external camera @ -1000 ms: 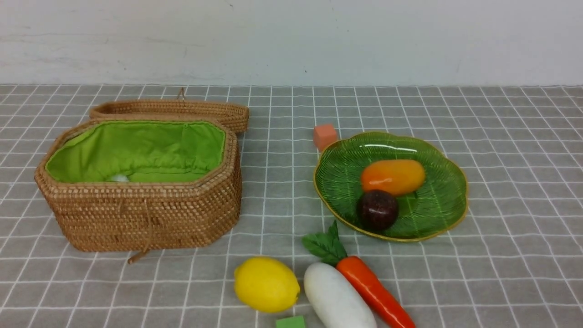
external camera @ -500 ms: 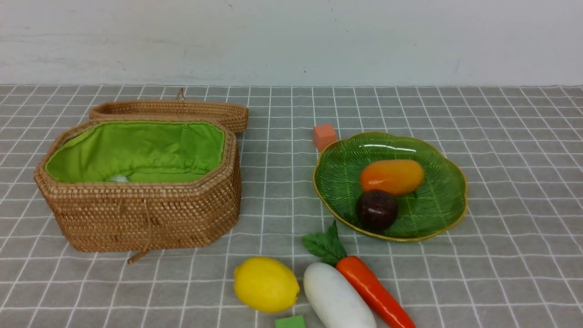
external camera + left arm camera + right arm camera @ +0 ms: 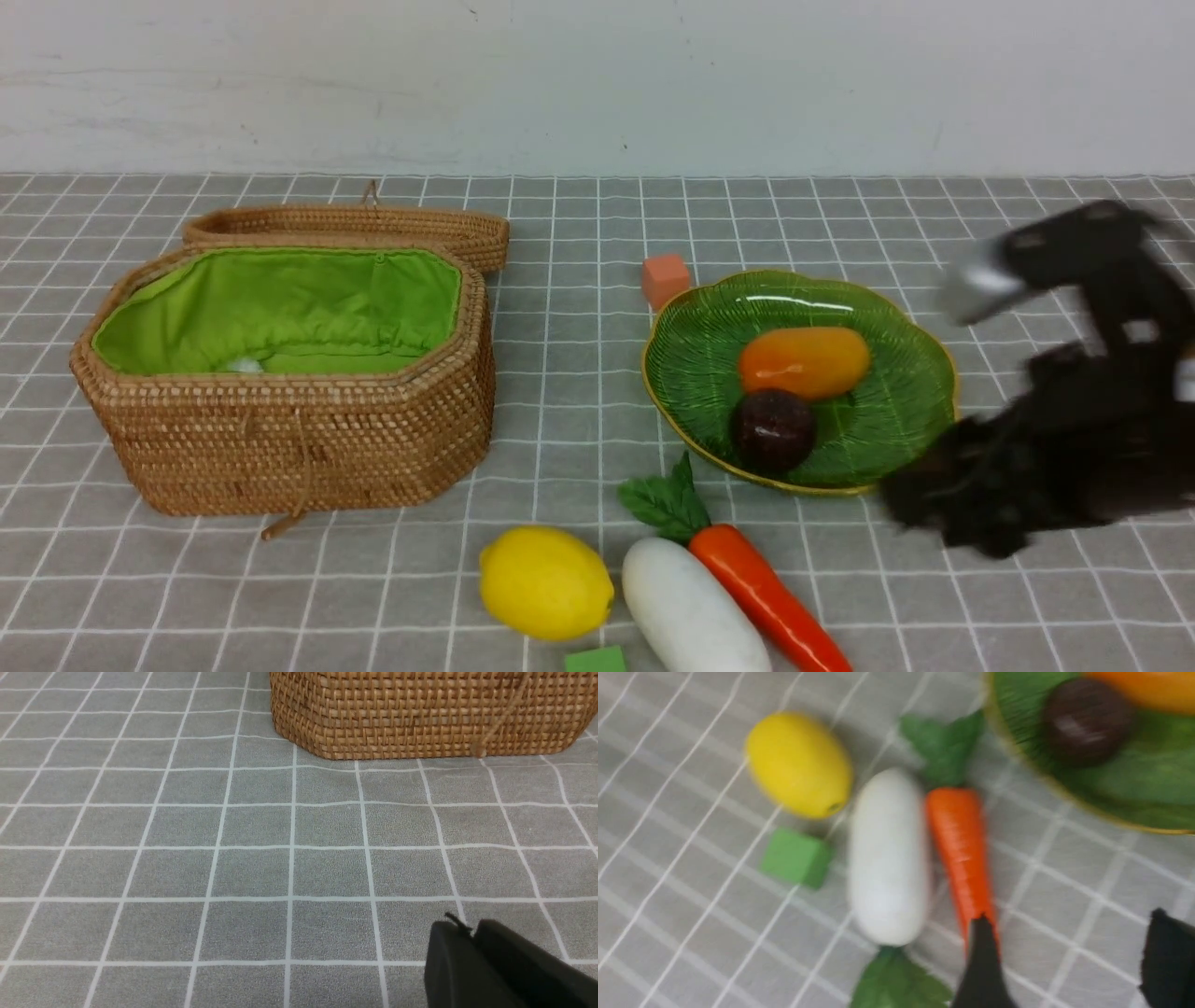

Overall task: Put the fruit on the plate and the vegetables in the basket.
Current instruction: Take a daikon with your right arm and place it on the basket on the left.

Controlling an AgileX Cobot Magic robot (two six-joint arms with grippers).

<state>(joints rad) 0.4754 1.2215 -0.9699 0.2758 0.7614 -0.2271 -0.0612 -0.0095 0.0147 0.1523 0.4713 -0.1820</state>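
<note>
Right gripper (image 3: 1073, 970): jaws apart, nothing between them. One black finger (image 3: 981, 970) is high above the cloth, clear of the carrot's (image 3: 766, 597) thin tip. From the front the gripper is a blurred dark mass at 4 o'clock of the plate (image 3: 896, 439), above the cloth.

Left gripper (image 3: 472, 952): fingers pressed together, empty, low over the grey grid cloth (image 3: 560, 420). It is well in front of the basket, with a wide stretch of cloth between.

Carrot: orange, lying on the cloth at 6 o'clock of the plate, with its green leaves pointing to 11 o'clock.

Radish (image 3: 691, 611): white, lying on the cloth alongside the carrot at its 9 o'clock and touching it.

Lemon (image 3: 546, 582): yellow, on the cloth at 9 o'clock of the radish, just beside it.

Green cube (image 3: 596, 660): at 6 o'clock between the lemon and the radish, cut off by the edge of the view.

Plate: green leaf dish at 3 o'clock of the basket. It holds the mango (image 3: 805, 362) and, touching it at 7 o'clock, the maroon ball (image 3: 773, 429).

Orange cube (image 3: 666, 278): at 10 o'clock of the plate, at its rim.

Basket (image 3: 280, 448): open, with its lime lining (image 3: 280, 308) showing. A small pale item (image 3: 245, 365) lies inside; I cannot tell what it is.

Lid (image 3: 355, 224): on the cloth at 12 o'clock of the basket.
</note>
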